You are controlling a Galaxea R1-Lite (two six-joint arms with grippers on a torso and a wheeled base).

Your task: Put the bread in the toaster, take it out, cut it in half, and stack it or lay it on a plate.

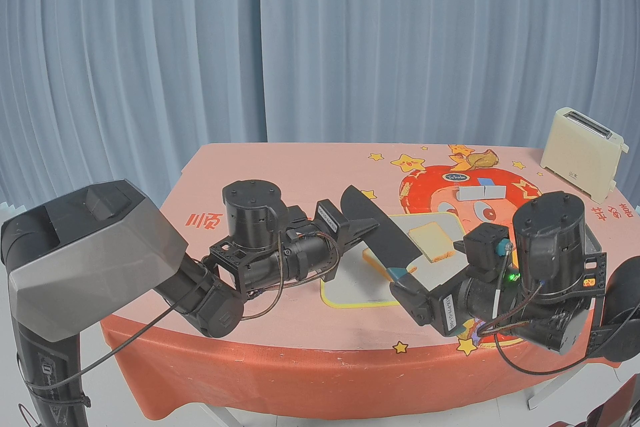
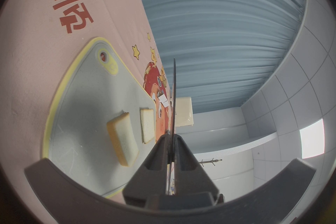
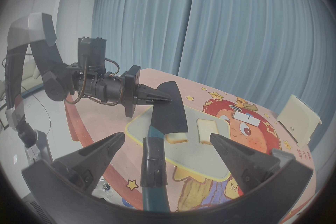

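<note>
My right gripper [image 3: 166, 137] is nearest, spread wide with the handle [image 3: 153, 165] of the knife [image 3: 168, 109] lying between the fingers, neither finger touching it. The knife is carried by my left gripper [image 2: 170, 140], which is clenched on the flat black blade near its back and holds it over the cutting board [image 2: 80, 102], edge turned to the right.

On the board the bread is already in two. One half [image 3: 176, 137] lies under the blade, partly hidden by it. The other half [image 3: 207, 130] lies just beside it, with a gap between them. Farther across the bench [image 1: 267, 181] are two small white blocks [image 1: 477, 191], and at the far right corner stands the toaster [image 1: 583, 153], well apart from the board.

I judge toasting and cutting done, and the step in hand a matter of the knife passing between my grippers. The next move calls for one gripper alone to have the knife. If my right gripper closes on the handle, my left must let go only once that grip is firm. Then the knife goes down clear of the board, and the halves can be stacked.
</note>
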